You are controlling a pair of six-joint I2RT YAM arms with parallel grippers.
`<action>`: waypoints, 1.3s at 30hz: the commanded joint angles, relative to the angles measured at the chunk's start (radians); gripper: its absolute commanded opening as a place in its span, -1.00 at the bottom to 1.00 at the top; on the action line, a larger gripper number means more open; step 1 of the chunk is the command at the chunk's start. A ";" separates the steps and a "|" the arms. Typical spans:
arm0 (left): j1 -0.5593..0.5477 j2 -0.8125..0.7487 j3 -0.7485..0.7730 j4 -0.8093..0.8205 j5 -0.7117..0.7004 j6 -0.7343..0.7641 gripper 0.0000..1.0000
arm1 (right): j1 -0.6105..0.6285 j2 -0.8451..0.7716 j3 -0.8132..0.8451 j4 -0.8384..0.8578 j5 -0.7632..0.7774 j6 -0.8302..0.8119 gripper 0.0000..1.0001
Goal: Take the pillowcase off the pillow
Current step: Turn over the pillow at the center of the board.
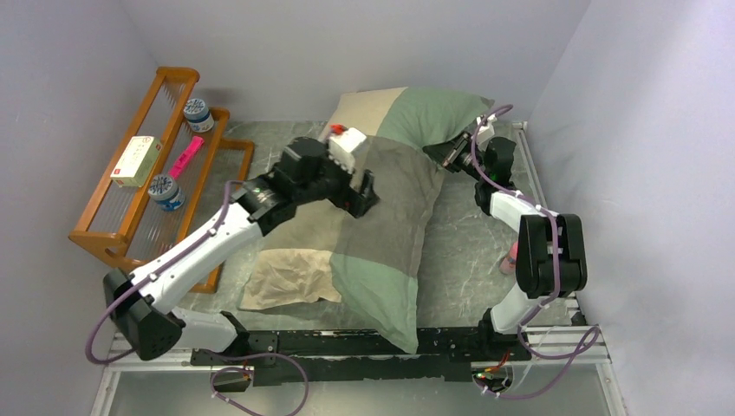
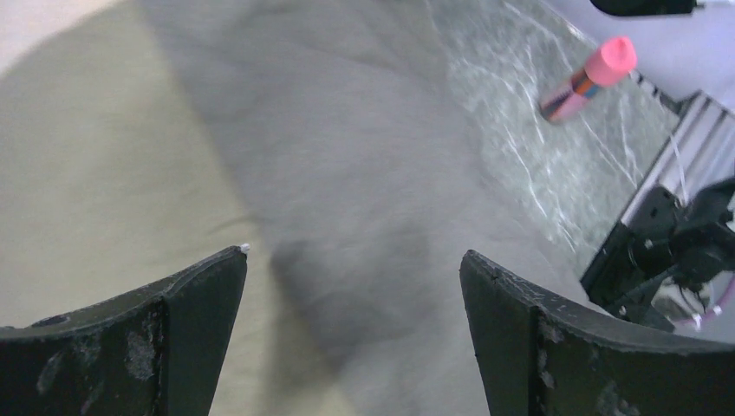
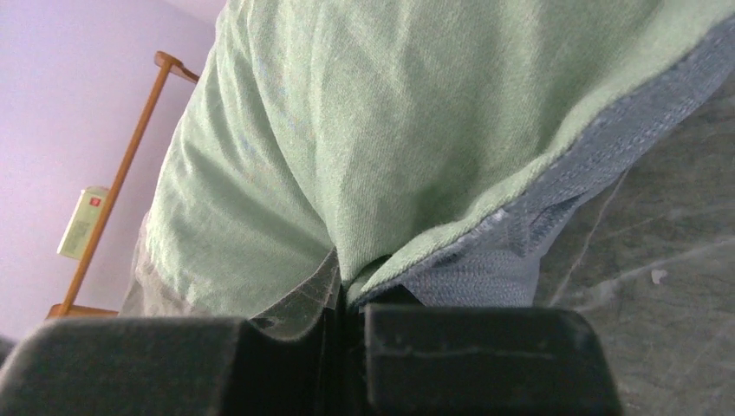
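The pillowcase (image 1: 381, 234), a patchwork of green, olive-grey and beige, lies full and plump across the middle of the table, running from the far wall to the near edge. The white pillow is hidden inside it. My left gripper (image 1: 364, 192) hangs open just above the grey middle patch (image 2: 347, 199), its black fingers (image 2: 199, 312) wide apart and empty. My right gripper (image 1: 446, 154) is shut on the pillowcase's far right edge, pinching the green cloth (image 3: 347, 130) and its grey-blue underside (image 3: 485, 260).
A wooden rack (image 1: 165, 173) at the left holds two jars, a pink item and a white box. A pink-capped tube (image 1: 509, 256) stands on the marble tabletop (image 1: 468, 260) by the right arm; it also shows in the left wrist view (image 2: 589, 78). Walls close in on both sides.
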 commanded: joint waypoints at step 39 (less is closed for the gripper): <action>-0.655 0.703 0.595 -0.428 -1.263 -0.124 0.95 | 0.165 -0.162 0.121 -0.347 0.110 -0.177 -1.00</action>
